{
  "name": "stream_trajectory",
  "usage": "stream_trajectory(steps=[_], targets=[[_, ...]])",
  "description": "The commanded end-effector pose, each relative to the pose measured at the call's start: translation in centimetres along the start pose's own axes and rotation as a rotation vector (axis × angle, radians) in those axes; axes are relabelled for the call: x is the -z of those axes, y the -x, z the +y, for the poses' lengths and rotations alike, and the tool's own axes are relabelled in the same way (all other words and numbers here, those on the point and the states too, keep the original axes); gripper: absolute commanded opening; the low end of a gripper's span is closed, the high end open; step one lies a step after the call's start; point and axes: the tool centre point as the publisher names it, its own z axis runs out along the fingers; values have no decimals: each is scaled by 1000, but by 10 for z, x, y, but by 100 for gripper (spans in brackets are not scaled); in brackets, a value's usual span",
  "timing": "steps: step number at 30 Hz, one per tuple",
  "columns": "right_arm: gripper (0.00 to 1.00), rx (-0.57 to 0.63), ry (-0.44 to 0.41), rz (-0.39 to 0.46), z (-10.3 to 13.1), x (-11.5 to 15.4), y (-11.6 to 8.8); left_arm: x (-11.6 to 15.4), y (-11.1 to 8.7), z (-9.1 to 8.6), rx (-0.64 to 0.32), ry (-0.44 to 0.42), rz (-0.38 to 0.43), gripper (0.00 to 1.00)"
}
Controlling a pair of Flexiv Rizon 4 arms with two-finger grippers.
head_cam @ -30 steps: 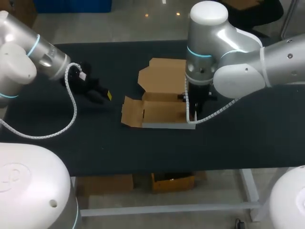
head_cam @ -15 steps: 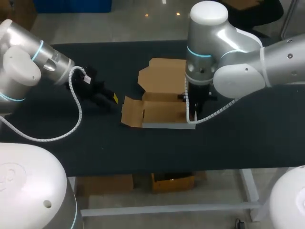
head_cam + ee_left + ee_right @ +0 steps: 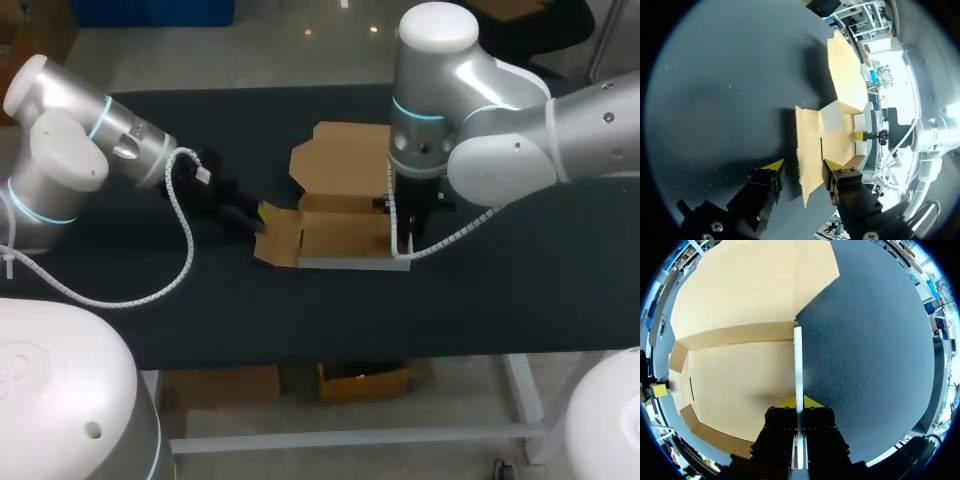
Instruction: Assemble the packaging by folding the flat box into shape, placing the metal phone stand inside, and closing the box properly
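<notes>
Box: brown cardboard box sits mid-table, half-formed, open side up, w/ brown card showing inside.
Lid panel: lid panel is raised off the table, tilted back on the box's far side, joined to the box along a fold.
Left end flap: left end flap is splayed outward from the box's left end and tilted, not upright.
L gripper: my left gripper is released, low over the table at the box's left end. Its yellow tips are spread, w/ the flap's free edge between them. No pinch from both sides visible. Can't tell if the box-side tip brushes the card.
R gripper: my right gripper is clenched on the right end wall. The wall is a thin pale edge standing upright between the 2 tips, w/ box interior on one side and bare table on the other.
L arm: my left arm comes in from the left, w/ a white coiled cable looping off the wrist down to the table.
R arm: my right arm comes in from the right, w/ the wrist straight above the box's right end and pointing down.
Spacing: the grippers are at opposite ends of the box, well apart.
</notes>
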Motion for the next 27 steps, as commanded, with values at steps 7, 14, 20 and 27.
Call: stream_trajectory(steps=[7, 14, 20, 27], targets=[[0, 0, -2, -3, 0, 1, 0, -16, -7, 3, 27, -21, -59, 37], [0, 0, -2, -3, 0, 1, 0, -17, -17, 6, 42, -58, -134, 0], [0, 0, -2, -3, 0, 1, 0, -20, -26, 6, 60, -92, -248, 0], [0, 0, -2, -3, 0, 1, 0, -26, -37, 5, 58, -133, -410, 0]])
